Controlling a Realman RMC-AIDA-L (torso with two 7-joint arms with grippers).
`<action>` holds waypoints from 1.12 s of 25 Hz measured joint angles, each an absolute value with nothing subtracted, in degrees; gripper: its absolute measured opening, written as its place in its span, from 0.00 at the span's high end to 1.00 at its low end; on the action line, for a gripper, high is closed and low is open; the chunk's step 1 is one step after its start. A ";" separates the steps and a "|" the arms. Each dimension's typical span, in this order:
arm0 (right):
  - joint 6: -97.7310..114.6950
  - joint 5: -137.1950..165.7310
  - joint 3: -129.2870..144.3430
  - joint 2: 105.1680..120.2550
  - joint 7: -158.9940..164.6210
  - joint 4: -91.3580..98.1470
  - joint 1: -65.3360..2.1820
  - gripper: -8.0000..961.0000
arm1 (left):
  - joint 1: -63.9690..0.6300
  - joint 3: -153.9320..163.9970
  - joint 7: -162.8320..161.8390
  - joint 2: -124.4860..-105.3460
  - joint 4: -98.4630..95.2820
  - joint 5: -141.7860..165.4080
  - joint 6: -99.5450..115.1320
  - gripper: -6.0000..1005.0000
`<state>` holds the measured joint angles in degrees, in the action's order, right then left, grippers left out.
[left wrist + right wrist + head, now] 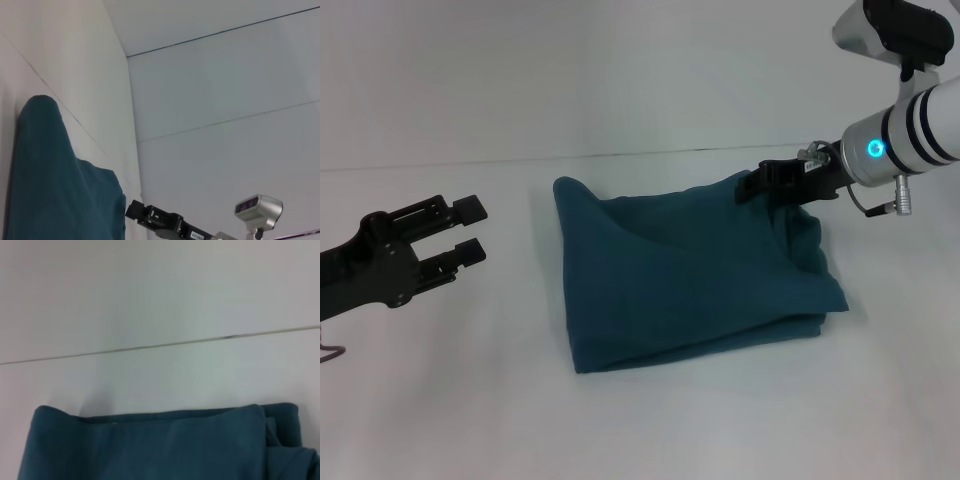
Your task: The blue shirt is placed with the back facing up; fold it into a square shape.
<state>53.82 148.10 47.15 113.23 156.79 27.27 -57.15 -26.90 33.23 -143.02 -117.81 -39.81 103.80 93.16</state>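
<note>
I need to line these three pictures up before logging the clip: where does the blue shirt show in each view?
Head view: the blue shirt lies folded mid-table, right gripper at its far right corner, left gripper open and apart.
Left wrist view: the shirt fills the lower left corner.
Right wrist view: it spans the bottom edge.
Shared landmark: the table's far edge.

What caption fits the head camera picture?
Right claw at the far right corner of the folded blue shirt; open left claw waits apart.
</note>
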 joint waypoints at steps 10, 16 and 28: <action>50.68 148.10 47.55 113.61 156.95 25.32 -56.80 0.46 | -26.90 33.23 -142.77 -118.03 -39.72 103.79 92.73 0.31; 48.44 148.10 47.94 114.48 156.92 24.18 -57.11 0.47 | -26.90 33.22 -142.67 -118.04 -39.59 103.79 92.71 0.31; 48.27 148.10 48.17 114.72 155.67 23.83 -57.10 0.56 | -26.89 33.22 -142.47 -118.04 -39.02 103.80 92.72 0.31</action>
<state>48.27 148.10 48.17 114.72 155.67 23.83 -57.10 -26.89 33.22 -142.47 -118.04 -39.02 103.80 92.72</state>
